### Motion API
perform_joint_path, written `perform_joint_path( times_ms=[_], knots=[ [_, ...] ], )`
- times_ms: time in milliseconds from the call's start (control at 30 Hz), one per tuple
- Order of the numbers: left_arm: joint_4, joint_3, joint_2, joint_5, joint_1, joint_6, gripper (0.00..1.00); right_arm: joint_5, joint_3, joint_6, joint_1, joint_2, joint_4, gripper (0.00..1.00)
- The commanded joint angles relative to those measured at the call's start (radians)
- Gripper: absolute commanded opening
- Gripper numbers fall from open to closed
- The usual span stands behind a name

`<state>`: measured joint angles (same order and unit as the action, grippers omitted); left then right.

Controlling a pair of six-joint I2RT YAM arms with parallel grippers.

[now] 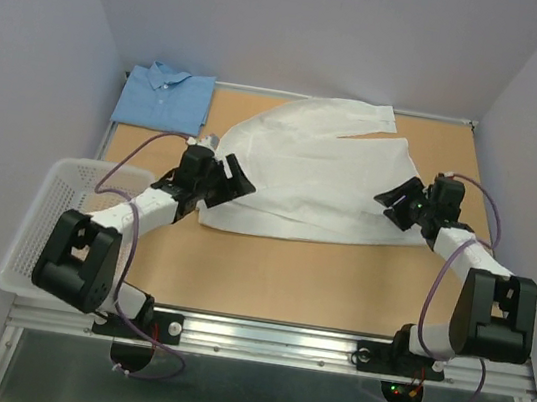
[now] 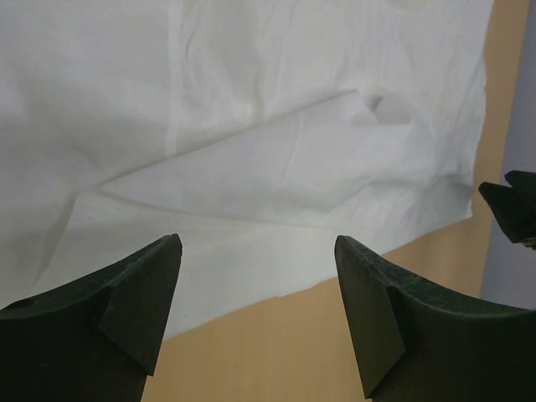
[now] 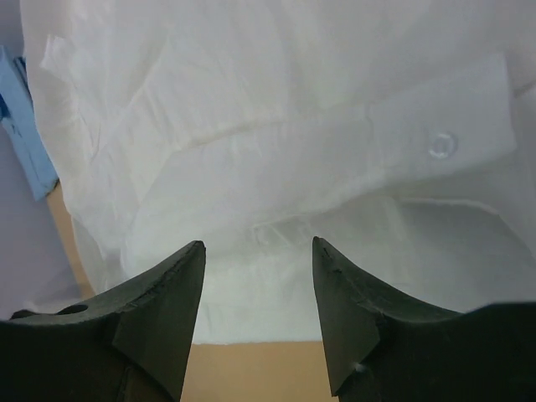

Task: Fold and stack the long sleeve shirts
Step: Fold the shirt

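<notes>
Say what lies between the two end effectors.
The spread plain white cloth shirt, from left end effector to right end effector, shown in the top external view.

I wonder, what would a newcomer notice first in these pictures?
The white shirt sprawls across the middle of the table, with the left gripper and right gripper open beside it. A folded blue shirt lies at the far left corner, and a white basket sits at the left edge.

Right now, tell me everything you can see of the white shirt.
The white shirt is creased cloth, partly folded across the middle of the table, one sleeve stretching toward the far edge; a cuff button shows. The blue shirt lies apart. The left tool and right tool stand open beside it, holding nothing.
</notes>
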<state>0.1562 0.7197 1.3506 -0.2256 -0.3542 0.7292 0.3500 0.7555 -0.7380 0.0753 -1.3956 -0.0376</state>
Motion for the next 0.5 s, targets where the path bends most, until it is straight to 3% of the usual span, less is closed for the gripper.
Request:
perform_joint_path(
  times_ms=[0,133,267,367,467],
  knots=[
    [-0.017,-0.025,0.131,-0.128,-0.031,-0.061,0.85,0.150,-0.166,-0.173,-0.006,-0.032,0.371,0.59],
    [0.000,-0.071,0.214,-0.144,-0.022,-0.016,0.85,0.139,-0.313,-0.205,0.003,-0.058,0.524,0.58],
    [-0.006,-0.103,0.260,-0.156,0.011,0.009,0.85,0.147,-0.413,-0.195,0.104,-0.091,0.574,0.56],
    [-0.029,-0.127,0.230,-0.132,0.034,0.018,0.85,0.176,-0.462,-0.192,0.196,-0.079,0.591,0.55],
    [-0.098,-0.112,0.162,-0.086,0.037,0.010,0.85,0.205,-0.434,-0.132,0.205,-0.031,0.550,0.55]
  ],
)
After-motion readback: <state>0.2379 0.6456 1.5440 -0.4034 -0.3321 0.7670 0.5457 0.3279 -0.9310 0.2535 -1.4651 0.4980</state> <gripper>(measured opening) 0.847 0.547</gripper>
